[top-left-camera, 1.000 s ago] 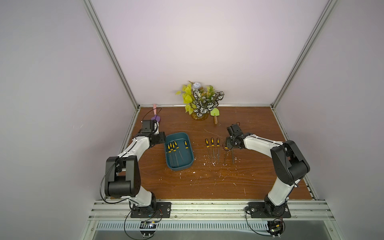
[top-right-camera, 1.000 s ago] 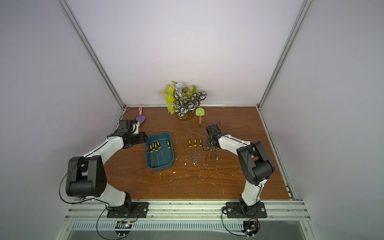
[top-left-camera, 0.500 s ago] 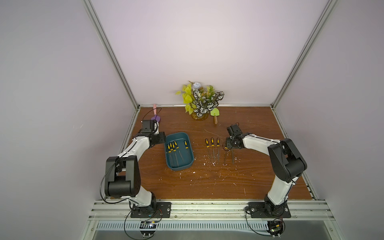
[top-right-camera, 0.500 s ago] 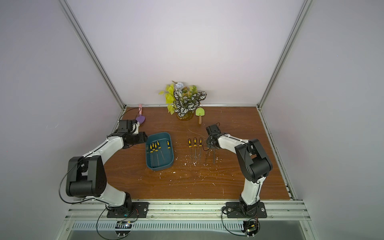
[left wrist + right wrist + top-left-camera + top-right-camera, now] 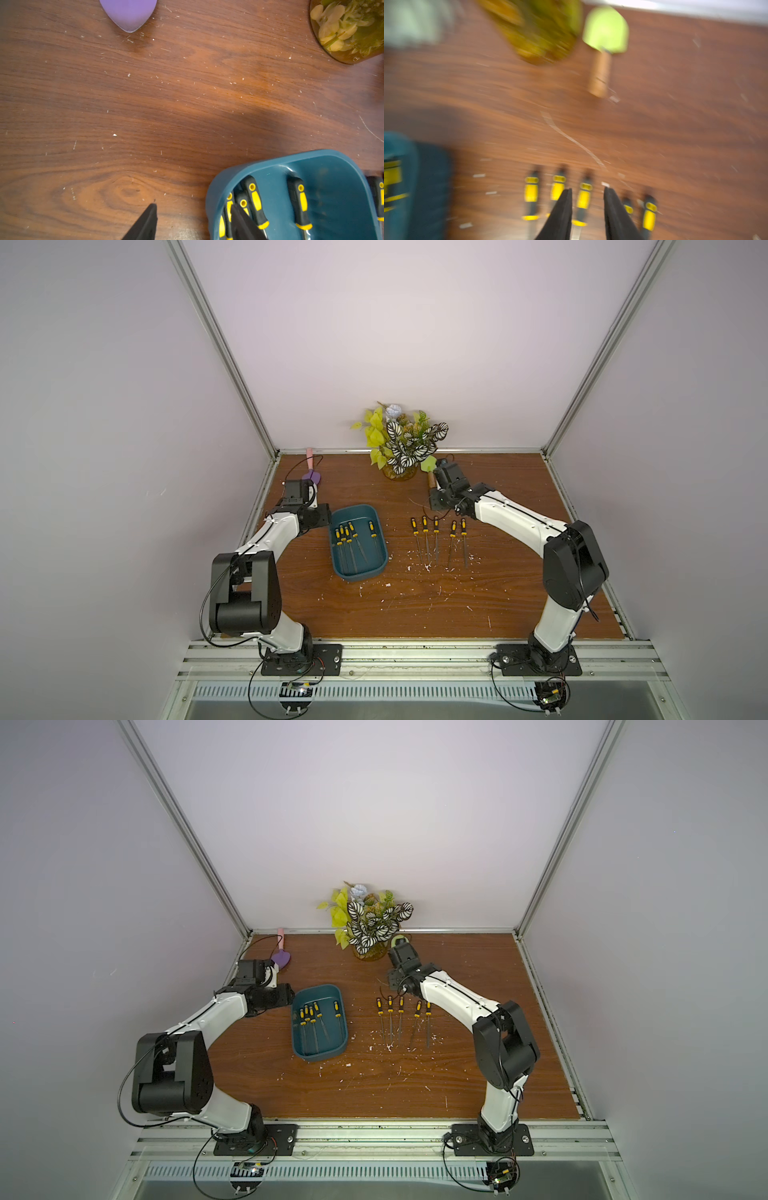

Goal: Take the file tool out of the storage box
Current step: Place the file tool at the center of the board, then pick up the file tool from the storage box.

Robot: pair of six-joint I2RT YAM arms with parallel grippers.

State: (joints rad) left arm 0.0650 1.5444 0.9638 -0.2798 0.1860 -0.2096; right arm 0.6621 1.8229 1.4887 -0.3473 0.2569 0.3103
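The storage box is a dark teal tub left of centre on the wooden table. Several file tools with black-and-yellow handles lie inside it. Several more files lie side by side on the table to its right. My left gripper is open at the box's back left corner, with one finger over the inside and the other over the table. My right gripper hangs open and holds nothing, above the handle ends of the files on the table.
A potted plant stands at the back wall. A green spatula with a wooden handle lies beside it. A purple spatula lies at the back left. White crumbs dot the table, which is walled on three sides.
My right gripper has opened, risen and drawn back from the row of files toward the plant. More files now show in that row. The left arm has not moved.
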